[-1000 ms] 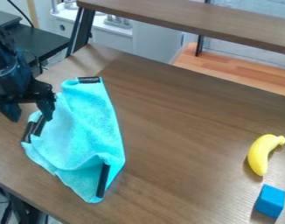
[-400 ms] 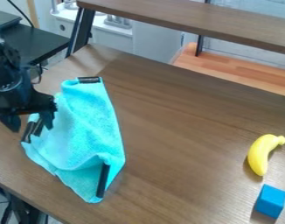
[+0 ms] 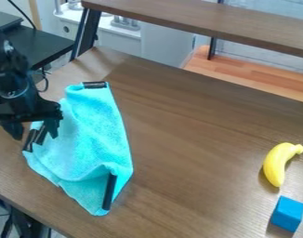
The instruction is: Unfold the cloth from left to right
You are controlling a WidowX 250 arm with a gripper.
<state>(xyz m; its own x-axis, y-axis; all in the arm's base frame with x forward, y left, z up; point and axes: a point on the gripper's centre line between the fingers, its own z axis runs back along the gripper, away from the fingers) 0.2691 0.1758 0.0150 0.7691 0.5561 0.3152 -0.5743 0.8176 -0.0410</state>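
The turquoise cloth (image 3: pixel 92 144) lies rumpled at the left of the wooden tabletop (image 3: pixel 191 144), with a fold across its lower part and black strips showing along its edges. The gripper (image 3: pixel 34 128) is over the cloth's left edge, its fingers (image 3: pixel 51 128) spread wide, one outside that edge and one over the fabric. They do not appear to be closed on anything; whether either tip touches the cloth, I cannot tell.

The step in hand looks like taking hold of the left edge, near the paired black strips (image 3: pixel 35 137). To do it well, the fingers should come low enough to catch the upper layer, then close squarely on it without pinching the layer beneath. Too high a grip would slip off the soft fabric; too deep a one would likely drag the whole cloth along. Once the edge is held, a modest lift should free it before it is carried across to the right in a low arc and laid down flat. A slow release would help keep the edge from curling back. The banana (image 3: pixel 279 162) and blue block (image 3: pixel 286 214) are well apart, so a short sweep should clear them.
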